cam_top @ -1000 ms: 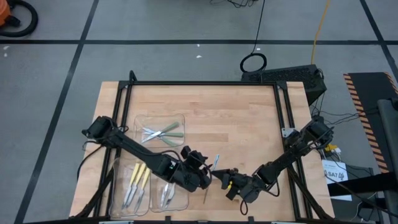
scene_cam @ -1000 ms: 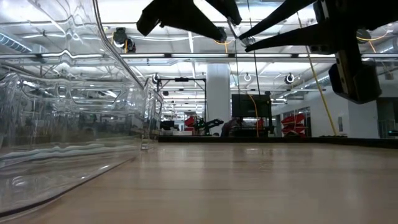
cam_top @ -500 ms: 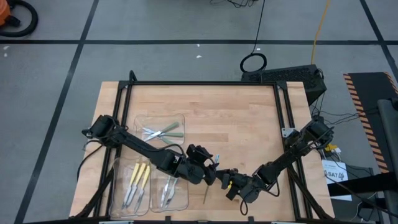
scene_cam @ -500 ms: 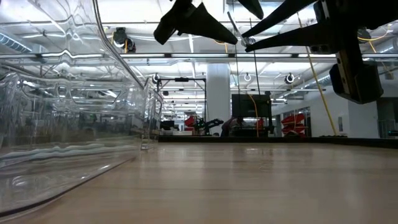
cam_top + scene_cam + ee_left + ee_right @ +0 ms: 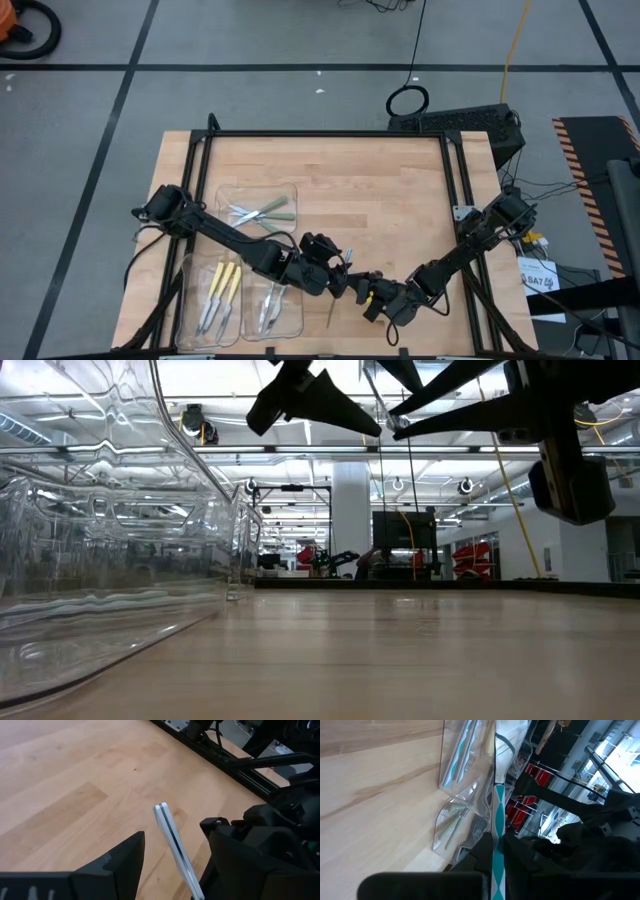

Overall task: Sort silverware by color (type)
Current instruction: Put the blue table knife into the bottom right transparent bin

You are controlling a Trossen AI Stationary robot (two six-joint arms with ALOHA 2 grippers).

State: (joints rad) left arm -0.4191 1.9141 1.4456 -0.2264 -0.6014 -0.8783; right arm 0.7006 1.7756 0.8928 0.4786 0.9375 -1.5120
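The right claw (image 5: 372, 292) hangs above the front middle of the pale wooden counter (image 5: 380, 190), its fingers pinched together on a slim light-blue-handled utensil (image 5: 496, 820), which it holds clear of the wood. The utensil's shiny metal end (image 5: 172, 837) sticks out toward the front edge of the counter. The left claw (image 5: 342, 275) hovers just beside it, fingers spread apart on either side of the handle end; contact cannot be made out.

To the left stand 3 clear plastic trays. The rear tray (image 5: 285, 190) holds pale-green-handled utensils (image 5: 272, 211). The front-left tray (image 5: 190, 300) holds 3 yellow-handled utensils (image 5: 224, 282). The front-right tray (image 5: 296, 322), partly under the left arm, holds more slim utensils (image 5: 268, 310), whose handle colour is hard to tell from above.
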